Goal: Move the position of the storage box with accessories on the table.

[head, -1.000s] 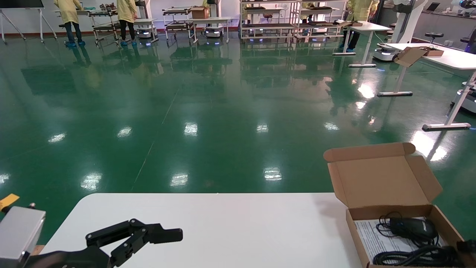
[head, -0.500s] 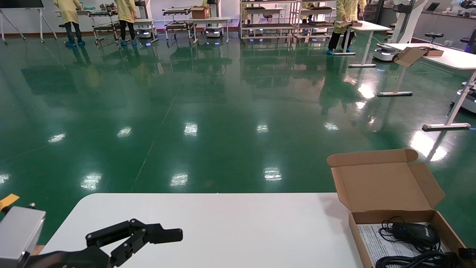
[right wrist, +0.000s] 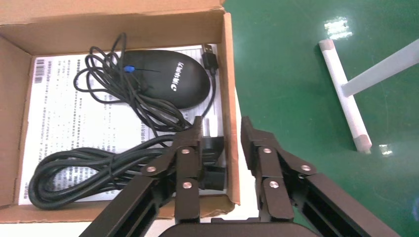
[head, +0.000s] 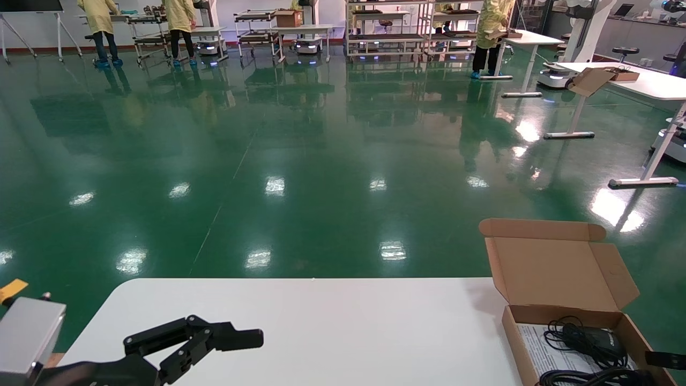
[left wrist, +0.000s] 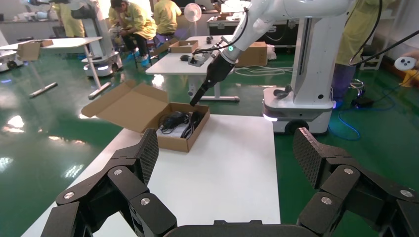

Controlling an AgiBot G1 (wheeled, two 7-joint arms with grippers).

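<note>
White laminate with rounded corners makes up the table (head: 321, 327), the largest thing in the head view. On it, at about four o'clock from its middle and hard against the right edge, sits the storage box (head: 557, 279): brown corrugated cardboard, shallow, its hinged lid thrown open and leaning away toward twelve o'clock, with a tuck flap along the top and small side flaps splayed out. The tray's long axis runs roughly from nine to three o'clock, and its open mouth faces up.

Inside lie the accessories (right wrist: 123, 113): a white printed sheet flat on the floor of the tray, a black corded mouse at the lid end, and a coil of thick black cable nearer the front wall.

At the tray's right side wall, the right gripper (right wrist: 228, 129) straddles the cardboard, one finger inside and one outside, opening around that wall. Down at seven o'clock the left gripper (head: 236, 339) hovers above the tabletop, fingers spread wide and grasping nothing.
</note>
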